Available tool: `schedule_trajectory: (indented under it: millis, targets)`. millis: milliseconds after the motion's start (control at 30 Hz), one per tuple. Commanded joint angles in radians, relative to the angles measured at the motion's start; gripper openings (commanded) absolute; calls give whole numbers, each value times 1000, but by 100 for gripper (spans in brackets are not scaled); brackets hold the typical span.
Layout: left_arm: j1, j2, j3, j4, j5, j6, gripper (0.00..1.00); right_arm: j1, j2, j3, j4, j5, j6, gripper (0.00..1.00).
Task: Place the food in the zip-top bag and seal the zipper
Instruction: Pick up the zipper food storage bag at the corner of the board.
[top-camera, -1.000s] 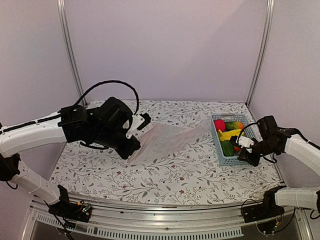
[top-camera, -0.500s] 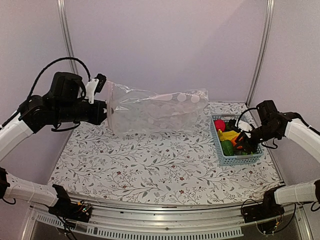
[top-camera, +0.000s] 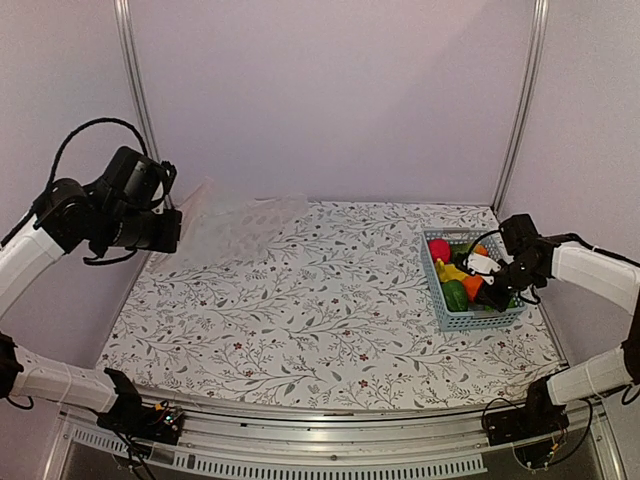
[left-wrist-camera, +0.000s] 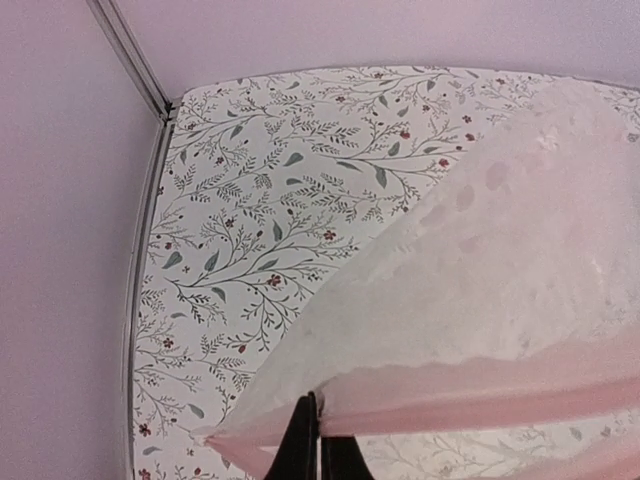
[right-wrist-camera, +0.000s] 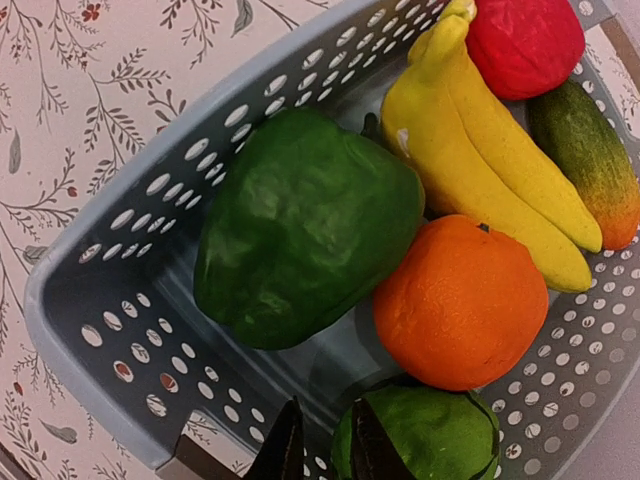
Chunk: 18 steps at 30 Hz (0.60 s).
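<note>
Left gripper (left-wrist-camera: 315, 445) stays clamped on the zip-top bag (left-wrist-camera: 500, 290), which, stretched mid-air a moment ago, now sags far-left over the table (top-camera: 330, 330). Right gripper (right-wrist-camera: 320, 445), narrowly parted, empty, hovers above the food (right-wrist-camera: 460, 300) in the basket (right-wrist-camera: 110, 310).

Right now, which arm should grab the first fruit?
Right. The right gripper hangs over the basket, close above the fruit, holding nothing. The left gripper is shut on the bag's edge, far off at the left.
</note>
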Motion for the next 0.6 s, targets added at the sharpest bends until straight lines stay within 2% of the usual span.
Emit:
schedule_trajectory:
  millis: [0, 67, 200, 367, 567]
  targets:
    - [10, 35, -80, 47, 236, 21, 0, 7, -62, -84, 5, 53, -21, 17]
    - [10, 52, -137, 151, 394, 31, 0, 7, -87, -122, -19, 26, -51, 17]
    - [8, 112, -200, 323, 567, 24, 0, 26, -131, -173, -78, -9, -87, 17]
    - [7, 194, -233, 467, 646, 36, 0, 67, -191, -195, -167, -79, -116, 17]
    - [7, 266, -228, 587, 639, 54, 0, 93, -213, -190, -218, -128, -127, 17]
